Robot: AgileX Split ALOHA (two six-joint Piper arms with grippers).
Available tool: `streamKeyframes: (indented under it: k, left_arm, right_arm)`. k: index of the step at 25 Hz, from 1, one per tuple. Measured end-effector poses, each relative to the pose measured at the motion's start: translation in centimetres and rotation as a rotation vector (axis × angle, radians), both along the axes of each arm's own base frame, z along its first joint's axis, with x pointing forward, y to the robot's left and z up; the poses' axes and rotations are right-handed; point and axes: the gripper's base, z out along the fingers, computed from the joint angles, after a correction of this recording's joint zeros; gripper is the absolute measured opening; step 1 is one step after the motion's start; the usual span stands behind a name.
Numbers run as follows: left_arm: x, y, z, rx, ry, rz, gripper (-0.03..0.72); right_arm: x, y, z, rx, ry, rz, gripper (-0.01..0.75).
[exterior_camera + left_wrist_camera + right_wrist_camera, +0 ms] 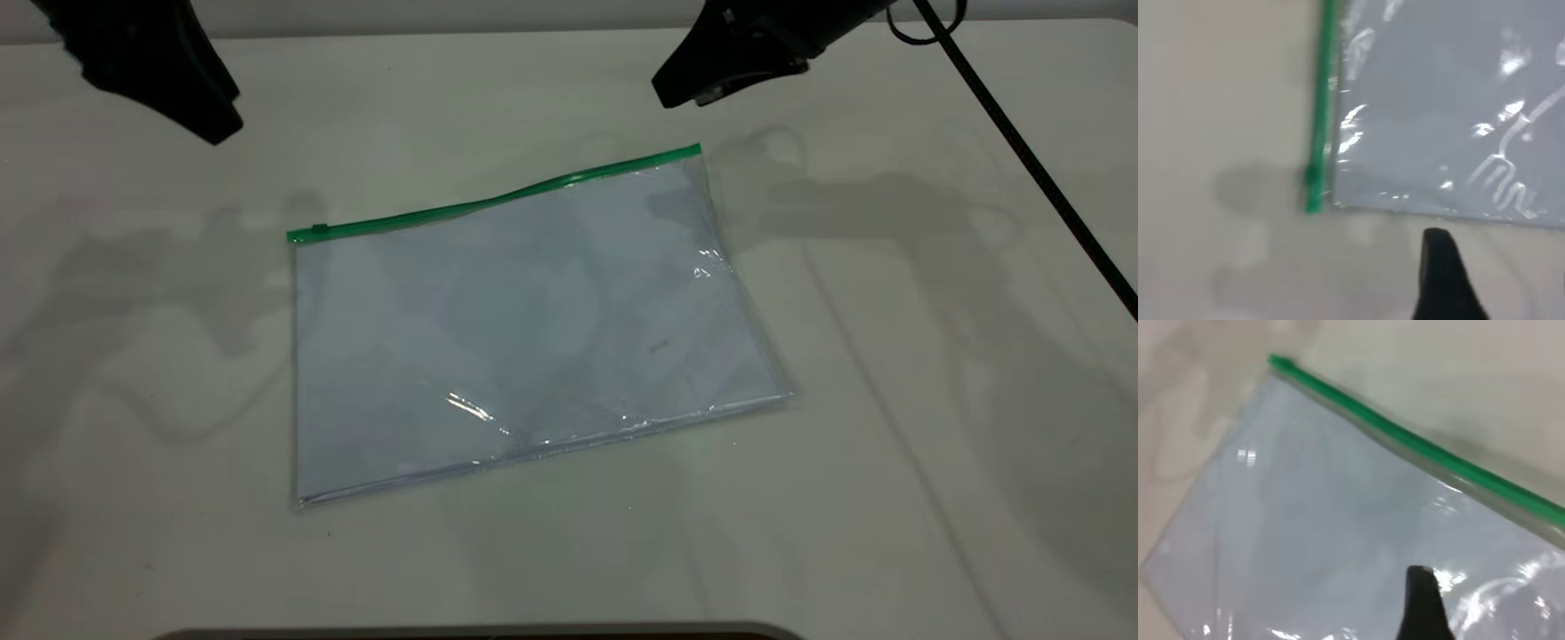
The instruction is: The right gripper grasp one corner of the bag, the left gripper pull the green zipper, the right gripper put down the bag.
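Note:
The bag (524, 329) lies flat on the white table (889, 444), clear plastic with white sheets inside. The green zipper (498, 200) runs along its far edge, with the slider tab (318, 230) at the left end. My left gripper (209, 120) hovers open and empty above the table, beyond the bag's far left corner. Its wrist view shows one finger (1441, 280) near the slider (1310, 177) and the bag corner (1438, 100). My right gripper (685, 92) hovers open just beyond the far right corner. Its finger (1421, 607) is over the bag (1305, 520), near the zipper (1405, 437).
The right arm's braided black cable (1022, 151) slants across the table's far right. A dark curved edge (480, 633) shows at the near side of the table. Nothing else lies on the table.

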Motion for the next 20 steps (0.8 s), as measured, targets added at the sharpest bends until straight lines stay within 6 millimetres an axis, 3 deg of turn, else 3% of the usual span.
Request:
streamKeyframes:
  k: [3,6,9,12,20]
  left_arm:
    - [0.4,0.2,2.0,0.001,-0.050,0.144,0.566]
    - [0.0,0.3,5.8,-0.022,-0.095,0.282,0.575]
    - [-1.2,0.4,9.8,-0.052,-0.102,0.407,0.577]
    - [-3.3,0.9,14.2,-0.041,-0.150,0.482,0.577]
    - [-10.5,2.6,24.6,-0.041,-0.366,0.750,0.577]
  right_arm:
    - [0.8,-1.5,0.9,-0.046,0.036,-0.057,0.581]
    - [2.0,-3.5,4.3,-0.125,0.026,-0.116,0.579]
    - [3.1,-5.5,10.2,-0.201,-0.031,-0.193,0.579]
    - [2.9,-7.4,16.8,-0.229,-0.083,-0.261,0.579]
    - [-1.9,-9.3,31.6,-0.178,-0.219,-0.317,0.578]
